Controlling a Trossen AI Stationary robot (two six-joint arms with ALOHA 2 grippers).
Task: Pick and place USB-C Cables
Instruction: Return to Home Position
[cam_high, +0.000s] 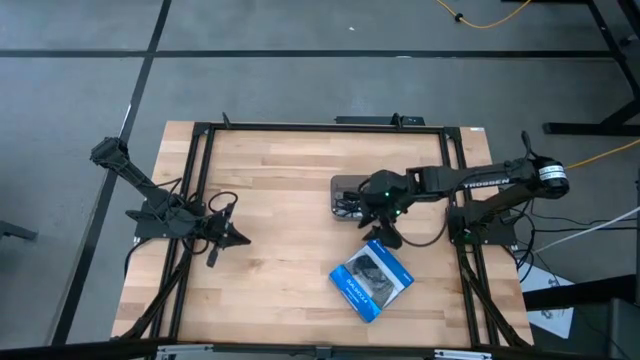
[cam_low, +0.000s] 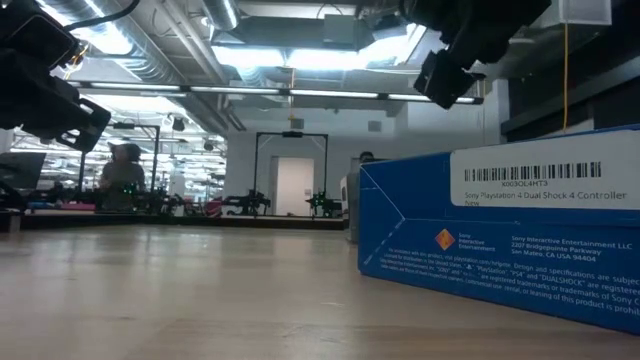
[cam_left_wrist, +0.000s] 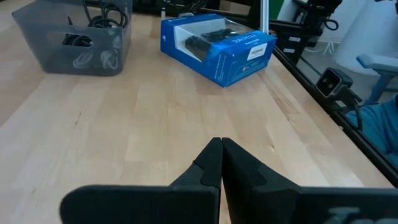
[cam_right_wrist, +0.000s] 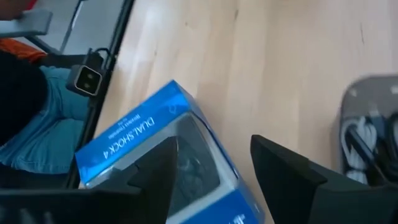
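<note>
The USB-C cables (cam_left_wrist: 78, 41) lie coiled inside a grey translucent bin (cam_left_wrist: 74, 56) near the table's middle; in the high view the bin (cam_high: 346, 193) sits partly under my right arm. More cables (cam_right_wrist: 367, 142) show in the right wrist view. My right gripper (cam_right_wrist: 214, 168) is open and hovers above the far end of the blue controller box (cam_right_wrist: 143, 140), just near-side of the bin, touching nothing. In the low view it (cam_low: 455, 55) hangs clear above the box (cam_low: 500, 240). My left gripper (cam_left_wrist: 221, 158) is shut, low over bare wood at the table's left (cam_high: 232, 238).
The blue box (cam_high: 371, 279) lies flat on the table, near-right of centre. A black frame (cam_high: 300, 127) rims the wooden table. A person's blue-clad legs (cam_right_wrist: 37, 124) show beyond the near edge. Bare wood lies between my left gripper and the bin.
</note>
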